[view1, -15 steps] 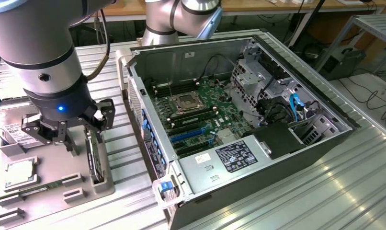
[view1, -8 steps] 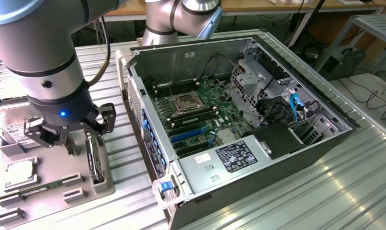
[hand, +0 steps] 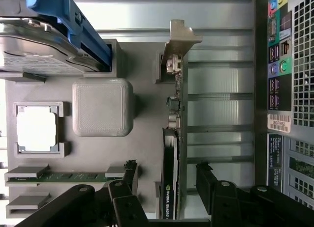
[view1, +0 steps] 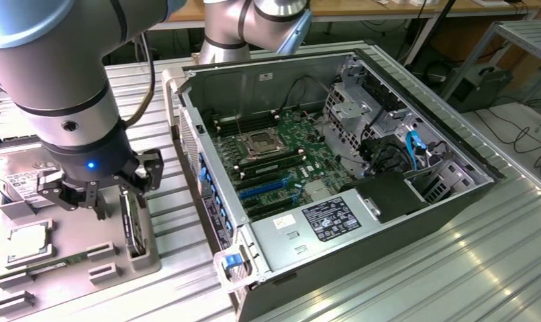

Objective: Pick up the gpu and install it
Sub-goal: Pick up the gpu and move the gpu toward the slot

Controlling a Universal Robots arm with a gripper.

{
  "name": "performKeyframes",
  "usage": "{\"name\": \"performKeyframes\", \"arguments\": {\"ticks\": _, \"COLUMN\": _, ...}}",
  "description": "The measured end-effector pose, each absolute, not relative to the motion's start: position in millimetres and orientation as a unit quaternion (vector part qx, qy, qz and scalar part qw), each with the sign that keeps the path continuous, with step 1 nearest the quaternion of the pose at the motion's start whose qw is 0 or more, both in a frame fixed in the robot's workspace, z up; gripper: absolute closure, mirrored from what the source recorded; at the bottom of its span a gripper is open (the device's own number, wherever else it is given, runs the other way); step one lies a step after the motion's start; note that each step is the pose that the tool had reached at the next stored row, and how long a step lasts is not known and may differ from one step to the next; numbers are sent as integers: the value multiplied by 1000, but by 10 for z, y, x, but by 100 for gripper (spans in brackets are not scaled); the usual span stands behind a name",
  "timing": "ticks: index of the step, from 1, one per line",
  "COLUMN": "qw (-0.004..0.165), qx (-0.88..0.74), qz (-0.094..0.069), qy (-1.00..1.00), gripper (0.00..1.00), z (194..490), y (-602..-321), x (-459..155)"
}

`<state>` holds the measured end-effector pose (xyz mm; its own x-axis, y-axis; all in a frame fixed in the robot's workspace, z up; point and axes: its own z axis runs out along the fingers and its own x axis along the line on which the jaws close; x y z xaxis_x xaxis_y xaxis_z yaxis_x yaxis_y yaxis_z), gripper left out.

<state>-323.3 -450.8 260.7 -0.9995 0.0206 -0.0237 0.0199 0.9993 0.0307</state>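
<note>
I've got the jaws spread wide and set down over the gpu (view1: 133, 231), a thin flat card with a green circuit board, a black face and a narrow silver end bracket. In the wrist view the black fingers (hand: 130, 175) stand one on each side of the card (hand: 172, 138), with a gap showing on both sides, so nothing is gripped. The card stands on its long edge in a slot of the grey plastic parts tray (view1: 74, 231), along the tray edge nearest the computer. Its bracket end points away from the jaws, which straddle the opposite end.

On the same tray (hand: 147, 114) I can see a silver hard drive in a blue carrier (hand: 44, 45), a square silver processor (hand: 37, 128) seated in its pocket, a narrow green memory stick (hand: 68, 177) and a raised grey square block (hand: 103, 106).

The open dark grey computer case (view1: 431, 134) lies on its side on the ribbed metal desk (view1: 450, 268), at the exterior view's right of the tray. Its green motherboard (view1: 284, 144) faces up, with the blue expansion slots (view1: 262, 191) uncovered
</note>
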Motion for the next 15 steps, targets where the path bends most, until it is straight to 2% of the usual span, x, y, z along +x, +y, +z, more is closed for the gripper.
{"name": "performKeyframes", "arguments": {"ticks": 15, "qw": 12, "qx": 10, "qz": 15, "qy": 1000, "gripper": 40, "z": 2484, "y": -4567, "x": -3233}}
